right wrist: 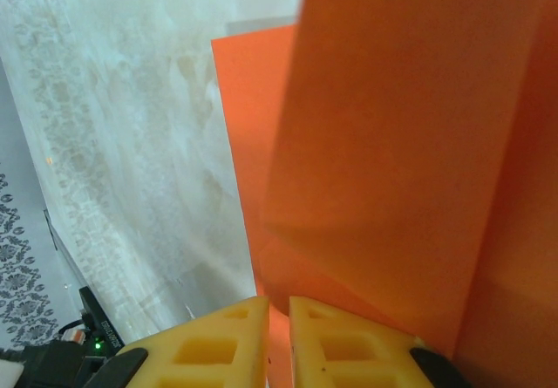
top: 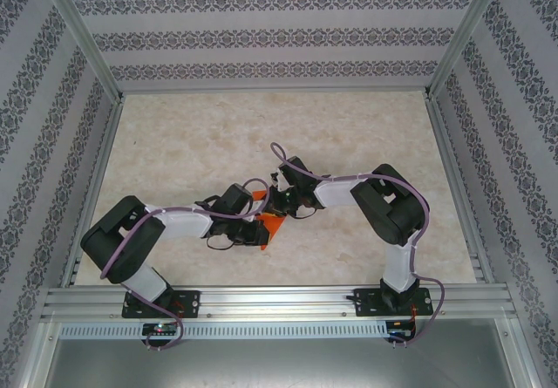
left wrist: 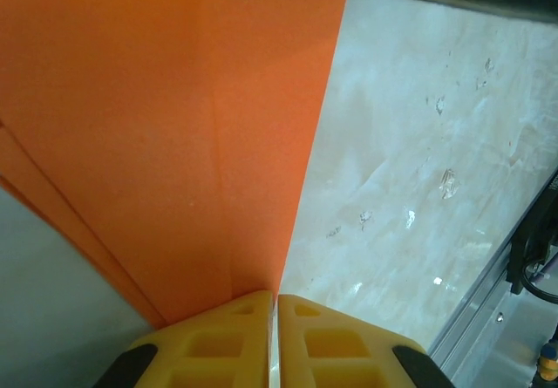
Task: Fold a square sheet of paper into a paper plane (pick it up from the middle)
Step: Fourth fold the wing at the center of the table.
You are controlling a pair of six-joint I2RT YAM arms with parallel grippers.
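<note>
marbled beige tabletop inside patterned walls carries the work, and the near rail, where both arms are bolted, serves as the marker. just beyond that rail, about level with its middle, the orange sheet of paper sits between the two claws; whether it rests on the table or hangs just above it i cannot tell. it shows overlapping layers and a long crease, so i judge the folding to be midway: no longer a flat square, not yet a pointed dart. the left gripper has its yellow fingers pressed together on the sheet's edge. the right gripper is nearly closed too, with orange showing in the thin slot between its fingers, so it seems to pinch the sheet as well. from the rail, the left arm reaches away and inward with its elbow out to the left. the right arm rises and bends back inward, and the wrists meet over the paper. the next move, as i read it, calls for one claw to lay a flap along the crease with the other anchoring. the pull must be gentle, or the thin paper may tear or slip.
</note>
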